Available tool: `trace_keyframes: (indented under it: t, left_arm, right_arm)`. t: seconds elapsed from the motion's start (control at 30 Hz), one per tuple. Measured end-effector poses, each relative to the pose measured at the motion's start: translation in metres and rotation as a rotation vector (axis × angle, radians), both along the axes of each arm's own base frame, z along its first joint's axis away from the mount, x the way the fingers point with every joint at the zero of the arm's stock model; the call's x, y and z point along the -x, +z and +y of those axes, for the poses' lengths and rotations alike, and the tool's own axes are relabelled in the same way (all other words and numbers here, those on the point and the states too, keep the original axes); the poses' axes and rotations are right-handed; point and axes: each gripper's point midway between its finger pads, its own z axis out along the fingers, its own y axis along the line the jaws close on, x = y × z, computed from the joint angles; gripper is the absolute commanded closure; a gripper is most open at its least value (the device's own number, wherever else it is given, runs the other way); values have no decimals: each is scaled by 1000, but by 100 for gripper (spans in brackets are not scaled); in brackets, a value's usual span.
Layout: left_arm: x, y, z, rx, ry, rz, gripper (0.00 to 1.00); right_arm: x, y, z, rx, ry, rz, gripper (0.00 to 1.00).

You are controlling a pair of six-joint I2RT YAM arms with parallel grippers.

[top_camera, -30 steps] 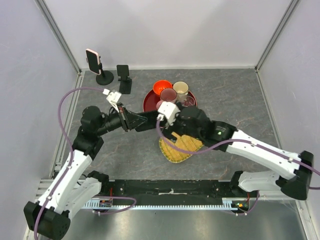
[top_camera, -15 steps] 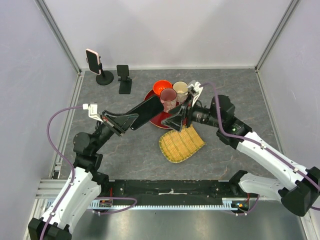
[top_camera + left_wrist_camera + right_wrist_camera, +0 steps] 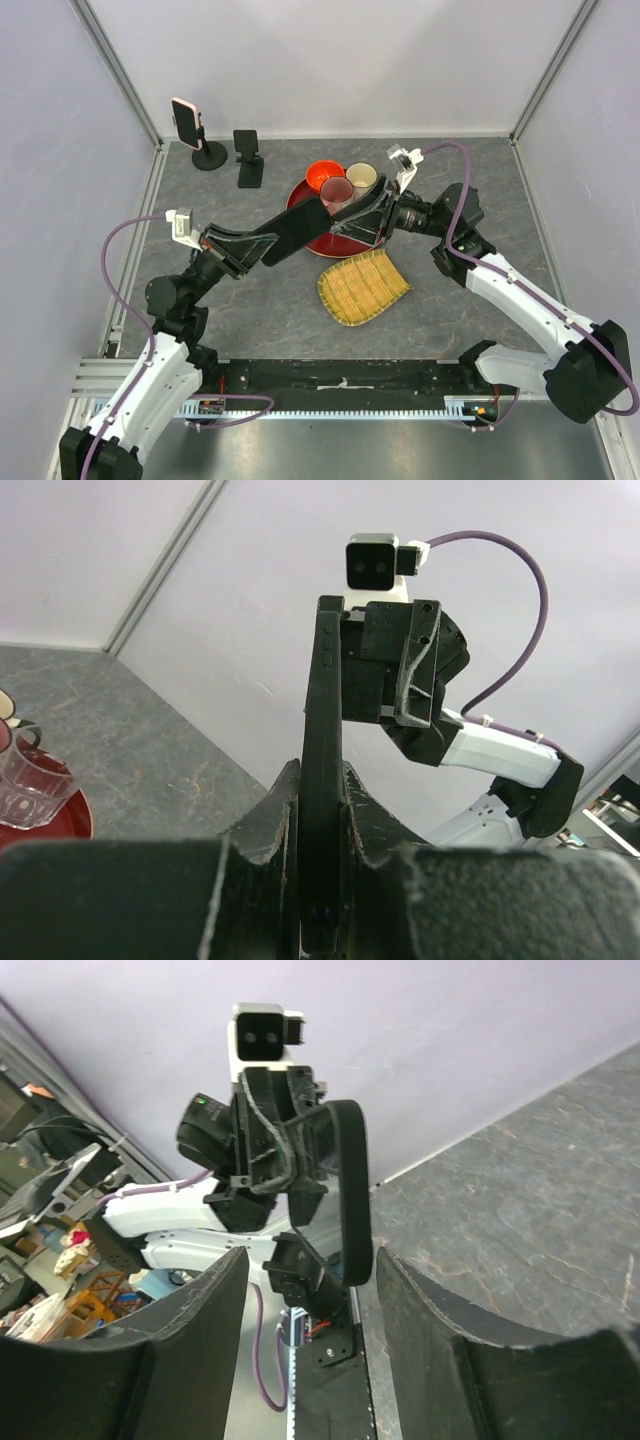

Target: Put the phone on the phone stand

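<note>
The black phone [image 3: 296,232] hangs in the air over the table, left of the red tray. My left gripper [image 3: 258,244] is shut on its lower end; in the left wrist view the phone [image 3: 323,710] stands edge-on between the left gripper [image 3: 322,780] fingers. My right gripper [image 3: 347,222] faces it from the right, open, its fingers either side of the phone's [image 3: 350,1190] upper end. A gap shows on both sides, wider on the left of the right gripper [image 3: 312,1265]. The empty black phone stand [image 3: 248,158] is at the back left.
A second stand [image 3: 209,154] holding a pink phone [image 3: 186,119] sits left of the black one. A red tray [image 3: 300,198] carries a red bowl [image 3: 324,176] and three cups. A woven bamboo tray [image 3: 362,287] lies below the grippers. Walls close in the back and sides.
Both arms have lifted and drawn apart, the left one carrying the phone up and left. The right gripper's jaws have narrowed around the phone's free end.
</note>
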Motion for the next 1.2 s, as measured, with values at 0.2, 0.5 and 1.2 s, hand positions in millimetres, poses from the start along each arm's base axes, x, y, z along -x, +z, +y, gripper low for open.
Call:
trace_keyframes:
  t: [0.2,0.5,1.2]
  left_arm:
    - [2,0,0,41,-25,3,98]
    - [7,10,1,82,-49,-15,98]
    - [12,13,26,-333,175,300,40]
  right_arm:
    - [5,4,10,-64,43,5,45]
    - [17,9,33,-119,67,19,70]
    - [-2,-5,26,141,-116,-240,100]
